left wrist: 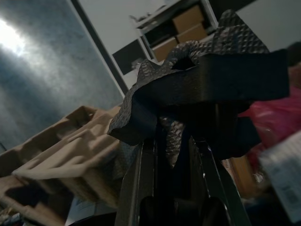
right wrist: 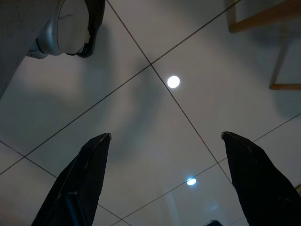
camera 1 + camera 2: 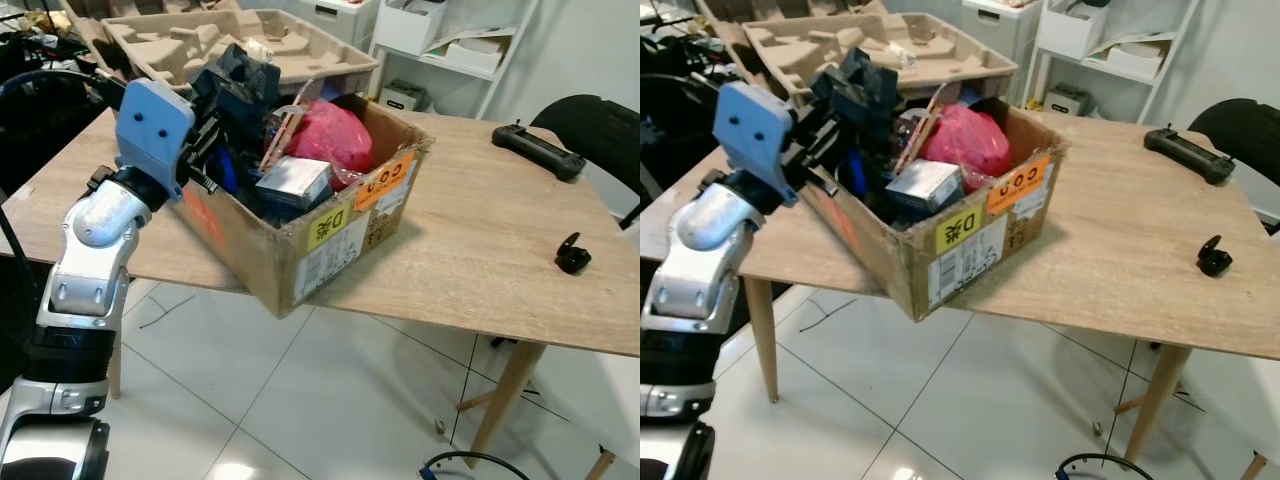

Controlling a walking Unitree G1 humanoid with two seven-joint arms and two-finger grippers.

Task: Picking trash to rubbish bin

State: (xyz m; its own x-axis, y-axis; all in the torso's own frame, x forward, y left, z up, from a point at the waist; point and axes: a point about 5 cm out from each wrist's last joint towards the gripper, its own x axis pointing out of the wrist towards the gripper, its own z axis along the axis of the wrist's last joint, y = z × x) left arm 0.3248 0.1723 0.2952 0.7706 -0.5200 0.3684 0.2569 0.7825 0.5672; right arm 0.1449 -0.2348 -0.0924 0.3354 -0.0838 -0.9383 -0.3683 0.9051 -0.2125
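So the left gripper [image 3: 222, 105] is up at the far-left corner of the cardboard box [image 3: 300, 250] on the wooden table [image 3: 500, 260], fingers pinched tight on a crumpled black textured scrap [image 1: 197, 84] held just above the junk inside. Right gripper [image 2: 164, 183] hangs spread wide over the tiled floor [image 2: 155, 108], gripping nothing.

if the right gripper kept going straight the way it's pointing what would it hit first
The right gripper, fingers open, points down at the tiled floor. Nothing lies between its fingers and the tiles, so it would probably meet the bare floor first, though the depth is hard to judge.
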